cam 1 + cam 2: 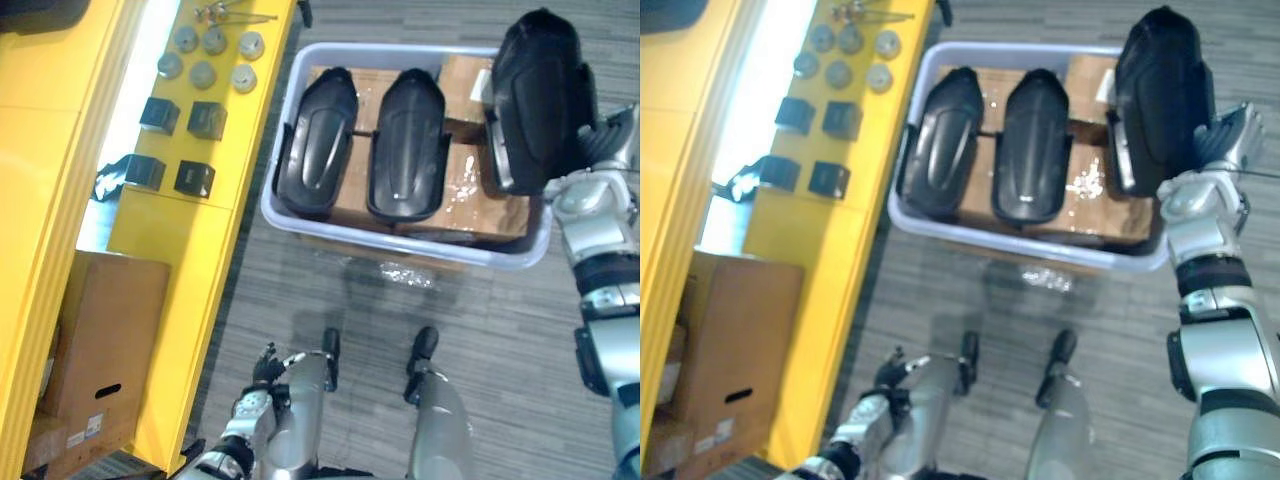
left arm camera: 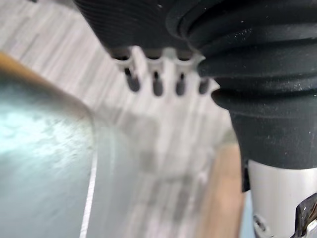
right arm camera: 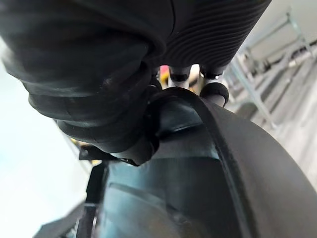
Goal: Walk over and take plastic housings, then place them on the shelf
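Left eye view: the yellow shelf (image 1: 165, 260) stands leftmost, and the left hand (image 1: 262, 372) hangs low near it, fingers slack. One black housing (image 1: 316, 140) and a second housing (image 1: 408, 145) lie in the grey bin (image 1: 420, 247). The right hand (image 1: 605, 140) clutches a third housing (image 1: 535, 95) above the bin's right end.

text: none legible | cardboard box (image 1: 112, 318) label (image 1: 86, 428): too small to read

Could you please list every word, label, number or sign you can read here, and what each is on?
No text here can be read.
Too small to read: the small white labels on the brown cardboard box by the yellow shelf.
No print visible: the black plastic housing held in the right hand.
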Robot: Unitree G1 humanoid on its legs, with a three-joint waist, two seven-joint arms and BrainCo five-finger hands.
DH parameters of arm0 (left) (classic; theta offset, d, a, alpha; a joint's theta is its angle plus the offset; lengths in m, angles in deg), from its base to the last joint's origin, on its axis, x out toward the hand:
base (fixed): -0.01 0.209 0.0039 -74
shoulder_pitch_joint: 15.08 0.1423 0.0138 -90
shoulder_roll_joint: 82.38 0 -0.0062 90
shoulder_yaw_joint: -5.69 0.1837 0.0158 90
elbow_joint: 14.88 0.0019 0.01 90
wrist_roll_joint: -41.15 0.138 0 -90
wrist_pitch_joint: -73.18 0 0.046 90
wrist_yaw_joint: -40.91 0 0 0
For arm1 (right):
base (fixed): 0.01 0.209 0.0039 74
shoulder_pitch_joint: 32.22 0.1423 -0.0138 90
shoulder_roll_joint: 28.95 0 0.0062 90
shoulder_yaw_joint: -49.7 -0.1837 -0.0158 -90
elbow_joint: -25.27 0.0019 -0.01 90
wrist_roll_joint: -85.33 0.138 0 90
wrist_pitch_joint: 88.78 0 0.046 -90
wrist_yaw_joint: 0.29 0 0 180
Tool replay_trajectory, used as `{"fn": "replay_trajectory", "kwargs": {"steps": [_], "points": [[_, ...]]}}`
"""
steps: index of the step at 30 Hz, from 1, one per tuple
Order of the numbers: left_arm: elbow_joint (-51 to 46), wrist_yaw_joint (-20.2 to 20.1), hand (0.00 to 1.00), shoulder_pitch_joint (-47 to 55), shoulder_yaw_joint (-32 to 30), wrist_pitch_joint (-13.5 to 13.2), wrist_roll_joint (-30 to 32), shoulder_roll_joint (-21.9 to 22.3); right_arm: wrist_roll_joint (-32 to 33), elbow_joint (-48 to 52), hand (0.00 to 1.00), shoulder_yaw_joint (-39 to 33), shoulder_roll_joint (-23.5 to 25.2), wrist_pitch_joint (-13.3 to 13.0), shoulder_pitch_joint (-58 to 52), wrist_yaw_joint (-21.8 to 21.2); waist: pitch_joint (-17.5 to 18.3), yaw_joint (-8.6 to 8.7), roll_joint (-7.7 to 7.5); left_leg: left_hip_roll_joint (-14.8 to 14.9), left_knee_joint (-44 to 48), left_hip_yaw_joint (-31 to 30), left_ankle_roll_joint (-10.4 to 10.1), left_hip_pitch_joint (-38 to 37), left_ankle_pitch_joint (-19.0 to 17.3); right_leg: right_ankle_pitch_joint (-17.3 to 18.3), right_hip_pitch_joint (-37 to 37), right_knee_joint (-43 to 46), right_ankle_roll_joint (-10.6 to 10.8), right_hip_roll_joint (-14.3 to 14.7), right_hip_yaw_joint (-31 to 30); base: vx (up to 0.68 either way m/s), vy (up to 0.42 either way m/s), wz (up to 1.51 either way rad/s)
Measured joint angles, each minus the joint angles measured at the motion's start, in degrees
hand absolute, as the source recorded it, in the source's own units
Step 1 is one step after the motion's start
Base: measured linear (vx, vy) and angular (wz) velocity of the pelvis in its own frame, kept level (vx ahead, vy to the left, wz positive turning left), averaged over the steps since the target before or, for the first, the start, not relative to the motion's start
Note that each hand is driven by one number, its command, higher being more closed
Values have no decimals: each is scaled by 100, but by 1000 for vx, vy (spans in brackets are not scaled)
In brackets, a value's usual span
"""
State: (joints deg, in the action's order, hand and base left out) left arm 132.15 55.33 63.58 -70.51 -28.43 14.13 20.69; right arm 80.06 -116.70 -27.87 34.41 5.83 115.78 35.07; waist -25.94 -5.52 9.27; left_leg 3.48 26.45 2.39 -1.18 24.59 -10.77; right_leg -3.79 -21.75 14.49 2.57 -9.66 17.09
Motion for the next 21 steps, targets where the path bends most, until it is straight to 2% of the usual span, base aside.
{"fn": "replay_trajectory", "kwargs": {"steps": [5,8,10,11,13,17,21], "points": [[-221,449,0,10,-286,-213,-18,-138,-14,165,100,-82,1,-180,-60,182,-106,24,-164,35,-27,20,-16,-141,10,-27,138,-30,-19,44,-1,-2,1,-1],[-506,979,0,12,-485,-480,-7,-145,-60,211,100,-98,22,-290,-70,333,-115,7,-178,38,-91,26,-32,-252,20,-27,244,-63,-20,56,4,30,16,3],[-939,1538,0,14,-675,-687,112,-167,-237,463,100,-148,95,-406,-198,572,-132,12,-206,38,-197,19,-52,-358,53,-30,335,-127,-19,62,15,36,10,3],[-1081,1687,0,11,-688,-724,137,-186,-243,535,100,-176,128,-437,-235,634,-135,18,-210,37,-226,15,-58,-388,66,-30,370,-154,-19,61,23,42,12,3],[-1563,2088,0,18,-702,-751,398,-272,-255,757,100,-219,229,-468,-367,812,-146,27,-227,44,-326,1,-80,-513,90,-33,493,-244,-22,68,48,49,10,4],[-2783,3121,0,24,-895,-733,1399,-441,-365,1412,100,-392,549,-543,-924,1169,-191,123,-361,27,-754,-31,-131,-994,228,-67,956,-568,-19,93,171,78,-11,10],[-3517,3603,0,-9,-947,-578,1934,-613,-467,1904,100,-594,831,-609,-1404,1380,-137,204,-470,21,-972,11,-140,-1315,259,-113,1274,-827,17,129,169,81,12,-2]]}}
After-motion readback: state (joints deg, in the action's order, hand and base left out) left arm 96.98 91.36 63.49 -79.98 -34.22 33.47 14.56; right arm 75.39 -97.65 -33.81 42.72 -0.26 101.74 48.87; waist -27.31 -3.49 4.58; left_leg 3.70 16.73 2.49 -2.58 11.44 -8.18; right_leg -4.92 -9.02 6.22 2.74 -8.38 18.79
